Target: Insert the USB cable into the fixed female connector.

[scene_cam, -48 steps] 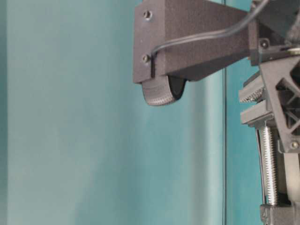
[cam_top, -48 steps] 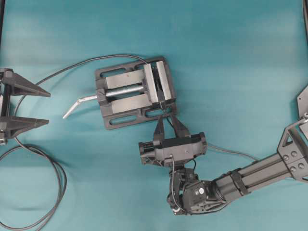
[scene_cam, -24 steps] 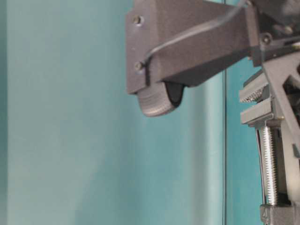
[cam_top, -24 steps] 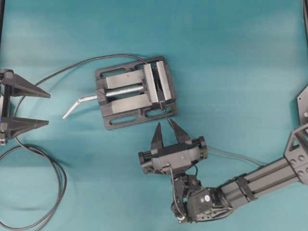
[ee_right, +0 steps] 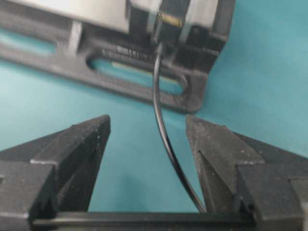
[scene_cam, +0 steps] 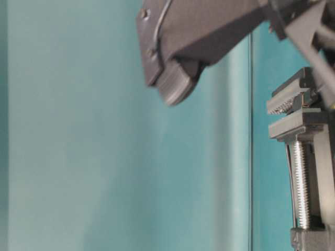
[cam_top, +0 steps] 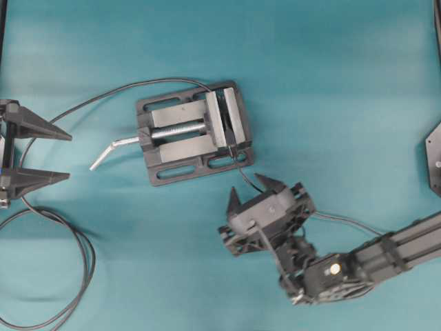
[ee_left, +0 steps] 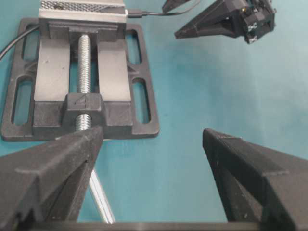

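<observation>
Overhead view: we see the grey metal vise [cam_top: 193, 132] with its bent silver handle [cam_top: 114, 148] left of centre on the teal table surface [cam_top: 331, 83]. The thin dark USB cable [cam_top: 245, 178] leaves the lower right corner of the vise and curves down and right to the right gripper [cam_top: 251, 194], which sits just below and to the right of the vise. The cable's small dark plug with a metallic tip [ee_right: 168, 23] stands at the gap between the vise's clamping blocks, at the top centre of the right wrist view; we cannot make out the fixed female connector itself.

The right gripper's fingers [ee_right: 79, 144] are spread apart, with the cable running down between them, close to the right-hand finger; we cannot tell if it touches.

The left gripper [cam_top: 38, 155], at the far left edge, is spread wide and holds nothing. A thicker black cable [cam_top: 83, 258] loops across the lower left.
</observation>
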Robot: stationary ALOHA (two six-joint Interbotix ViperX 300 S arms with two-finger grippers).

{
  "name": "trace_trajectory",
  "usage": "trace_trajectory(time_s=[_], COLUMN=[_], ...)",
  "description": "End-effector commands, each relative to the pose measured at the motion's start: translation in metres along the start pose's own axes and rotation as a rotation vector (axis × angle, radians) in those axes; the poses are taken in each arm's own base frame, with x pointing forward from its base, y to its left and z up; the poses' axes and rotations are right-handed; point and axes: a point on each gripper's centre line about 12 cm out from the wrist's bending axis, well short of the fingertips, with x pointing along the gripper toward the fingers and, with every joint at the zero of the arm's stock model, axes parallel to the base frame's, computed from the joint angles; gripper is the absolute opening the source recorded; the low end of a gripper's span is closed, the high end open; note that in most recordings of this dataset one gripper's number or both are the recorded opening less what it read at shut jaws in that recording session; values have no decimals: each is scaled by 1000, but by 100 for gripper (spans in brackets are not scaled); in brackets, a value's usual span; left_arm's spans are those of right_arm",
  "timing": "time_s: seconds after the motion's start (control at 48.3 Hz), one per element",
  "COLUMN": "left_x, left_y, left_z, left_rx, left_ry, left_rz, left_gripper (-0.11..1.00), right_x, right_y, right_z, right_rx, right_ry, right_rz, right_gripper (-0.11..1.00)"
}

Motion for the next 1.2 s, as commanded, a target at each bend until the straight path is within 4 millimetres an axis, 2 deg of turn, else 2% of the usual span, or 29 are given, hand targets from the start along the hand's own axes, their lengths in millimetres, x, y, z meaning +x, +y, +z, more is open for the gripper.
trace_trajectory(time_s=[0.0,0.186,0.435,0.538,0.642,0.786,0.993,1.18], left_x=[0,-1,0,0,0,-1,-1,-2], left_y=[-5,-16,-15,-14,-10,-9,-8,-6], left_z=[4,4,-1,-8,-24,-27,-32,-37], left_rx=[8,27,27,37,26,28,22,21], left_ry=[-8,-6,5,23,56,21,-2,-39], left_rz=[-24,-91,-92,-89,-81,-84,-84,-86], left_gripper=[100,100,100,100,100,100,100,100], right_x=[-10,-19,-24,-22,-17,-17,-30,-44], right_y=[-7,-25,-56,-70,-85,-102,-119,-140], right_z=[15,23,30,34,33,33,33,47], right_rx=[25,-1,-58,-72,-106,-162,-230,-235], right_ry=[18,60,137,161,170,181,174,92], right_rz=[68,227,465,537,582,684,822,899], right_gripper=[71,71,71,71,71,74,84,83])
